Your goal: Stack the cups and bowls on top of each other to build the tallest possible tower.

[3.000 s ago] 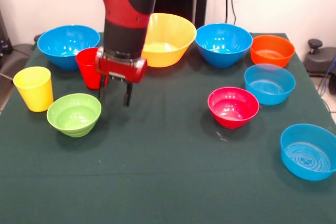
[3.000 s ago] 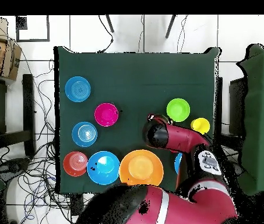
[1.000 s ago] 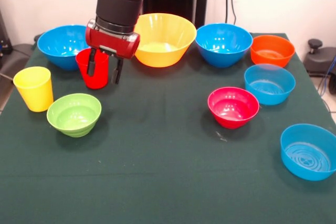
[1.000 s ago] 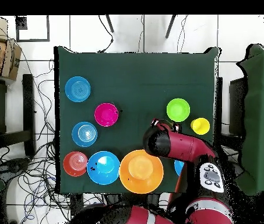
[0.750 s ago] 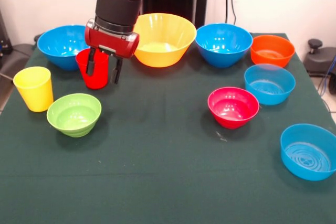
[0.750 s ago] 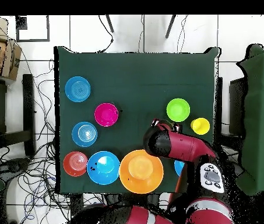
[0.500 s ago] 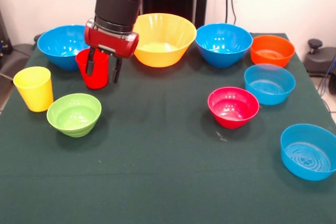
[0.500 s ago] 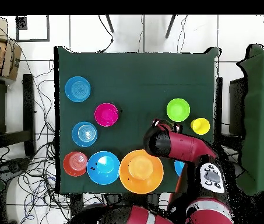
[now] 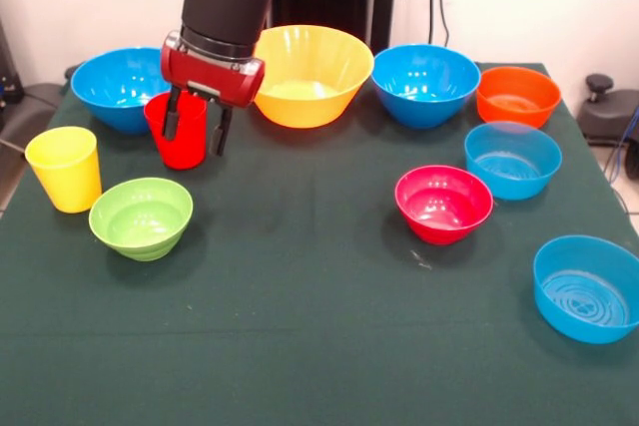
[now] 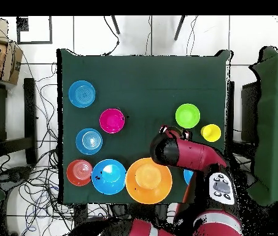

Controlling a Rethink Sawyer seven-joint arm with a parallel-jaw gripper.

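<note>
The red ribbed cup stands on the table in front of the left deep blue bowl. My gripper hangs over it, open, one finger across the cup's front and one just off its right side. The overhead view shows the gripper and arm covering the cup. The big yellow-orange bowl stands alone at the back with nothing stacked in it. The yellow cup and light green bowl stand at the left.
A second deep blue bowl, an orange bowl, two pale blue bowls and a pink-red bowl stand on the right half of the green table. All stand singly.
My gripper has stayed still above the red cup. The cup and all the bowls have stayed in place.
</note>
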